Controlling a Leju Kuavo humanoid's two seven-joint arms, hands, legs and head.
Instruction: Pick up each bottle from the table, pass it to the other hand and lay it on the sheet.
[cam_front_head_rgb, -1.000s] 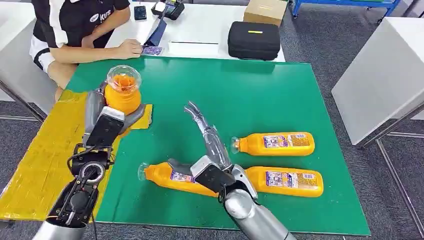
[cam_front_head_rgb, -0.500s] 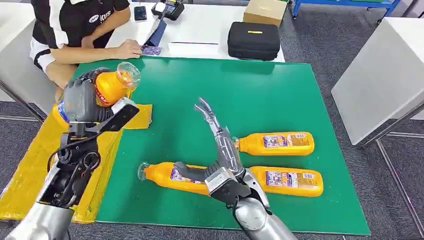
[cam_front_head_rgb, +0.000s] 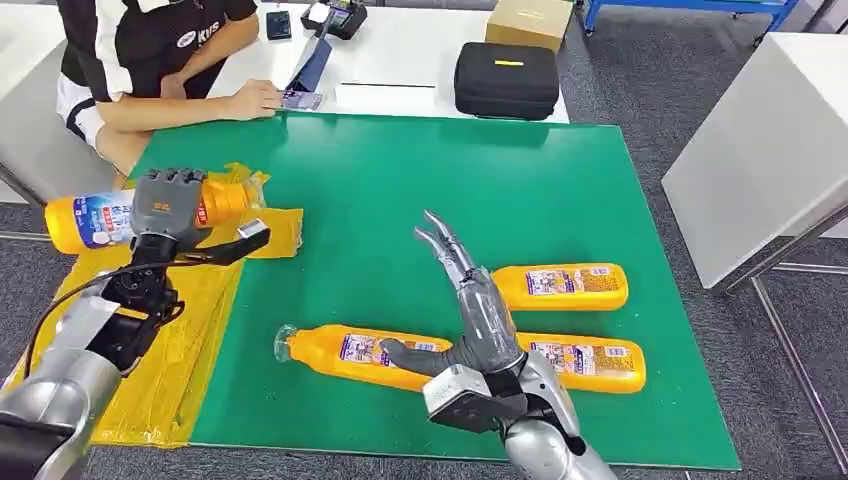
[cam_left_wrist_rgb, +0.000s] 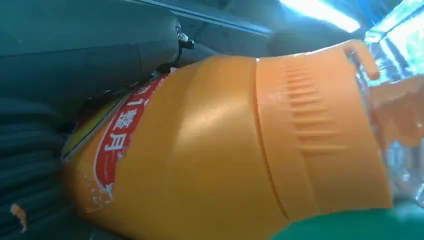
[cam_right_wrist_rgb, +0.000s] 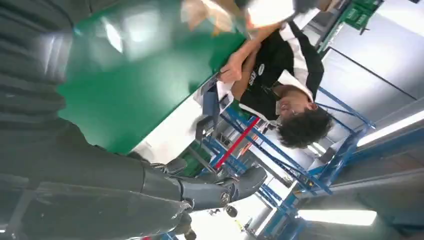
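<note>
Since a second ago: held bottle (cam_front_head_rgb: 110, 215) tipped from upright to level over yellow sheet (cam_front_head_rgb: 150, 350).
Left hand (cam_front_head_rgb: 168, 205): wrapped round bottle, ready to lay.
Right hand (cam_front_head_rgb: 470, 310): spread, empty, above bench bottles (cam_front_head_rgb: 360, 352).

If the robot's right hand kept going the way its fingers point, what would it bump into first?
Probably nothing soon. The right hand points up and away over bare green mat, between the lying bottles. Farther along sits the black case, but depth is hard to judge.

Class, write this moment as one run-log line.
left hand: holds bottle sideways over yellow sheet | right hand: open | three bottles on green mat
</note>
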